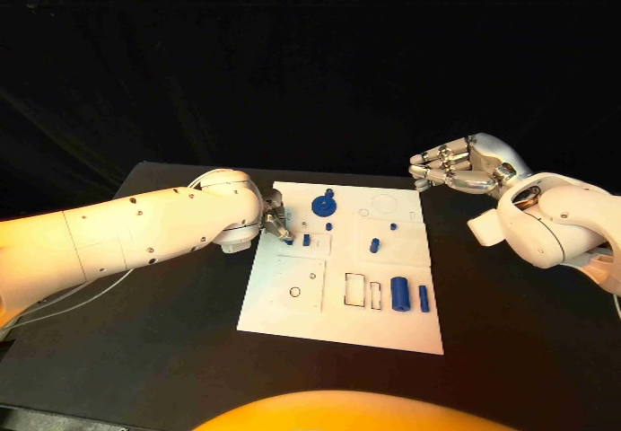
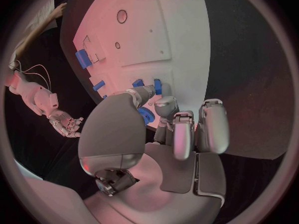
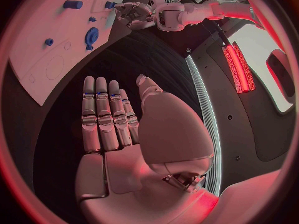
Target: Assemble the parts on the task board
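Note:
The white task board [image 1: 339, 310] lies in the middle of the black table. On it are a blue gear [image 1: 324, 207], several small blue pegs such as one peg [image 1: 374, 243], a thick blue cylinder [image 1: 400, 293] and a thin blue bar [image 1: 424, 298]. My left hand [image 1: 275, 223] is low over the board's left edge, with its thumb and a finger drawn together at a small blue peg [image 1: 289, 241]; the fingertips [image 2: 165, 103] are right at the peg [image 2: 157, 86], and the grip itself is hidden. My right hand [image 1: 459, 166] hovers off the board's far right corner, fingers partly curled and holding nothing.
Outlined slots [image 1: 362, 292] and a small ring mark [image 1: 295, 290] show on the board's near half. Bare black table [image 1: 155, 350] surrounds the board. A thin cable [image 1: 78, 296] hangs under my left arm.

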